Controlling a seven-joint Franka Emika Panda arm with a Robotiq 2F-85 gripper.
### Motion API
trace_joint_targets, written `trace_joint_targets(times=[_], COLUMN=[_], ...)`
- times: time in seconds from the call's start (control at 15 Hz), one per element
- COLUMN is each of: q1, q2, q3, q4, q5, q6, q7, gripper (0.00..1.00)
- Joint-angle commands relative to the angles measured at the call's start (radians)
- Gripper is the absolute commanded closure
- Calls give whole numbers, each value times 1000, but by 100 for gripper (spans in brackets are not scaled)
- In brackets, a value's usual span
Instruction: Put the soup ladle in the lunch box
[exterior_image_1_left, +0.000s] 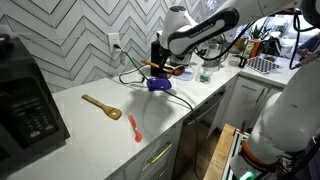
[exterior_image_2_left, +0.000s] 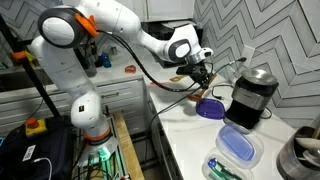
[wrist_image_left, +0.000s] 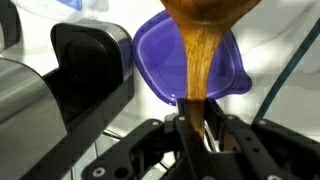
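Observation:
My gripper (wrist_image_left: 195, 128) is shut on the handle of the dark brown wooden soup ladle (wrist_image_left: 197, 55). The ladle's bowl points away from me at the top edge of the wrist view. The purple-blue lunch box (wrist_image_left: 155, 60) lies right below the ladle on the white counter. In both exterior views the gripper (exterior_image_1_left: 165, 68) (exterior_image_2_left: 200, 76) hangs just above the lunch box (exterior_image_1_left: 158, 85) (exterior_image_2_left: 210, 109). I cannot tell whether the ladle touches the box.
A tan wooden spoon (exterior_image_1_left: 102, 107) and a small red-orange utensil (exterior_image_1_left: 135, 128) lie on the counter. A large black appliance (exterior_image_1_left: 25, 100) stands at one end. A black-and-silver appliance (exterior_image_2_left: 250, 95) (wrist_image_left: 85, 60) stands close beside the lunch box. A blue-lidded container (exterior_image_2_left: 238, 150) lies nearer the counter's edge.

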Motion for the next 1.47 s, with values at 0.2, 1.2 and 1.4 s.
trace_joint_targets(times=[0.2, 1.2, 1.4], q1=[90, 451, 489], q2=[1, -125, -175], q3=[-10, -522, -691], q4=[-51, -218, -166], q5=[217, 421, 642], q6=[121, 182, 118], q7=[-339, -998, -1210], gripper=[94, 94, 94])
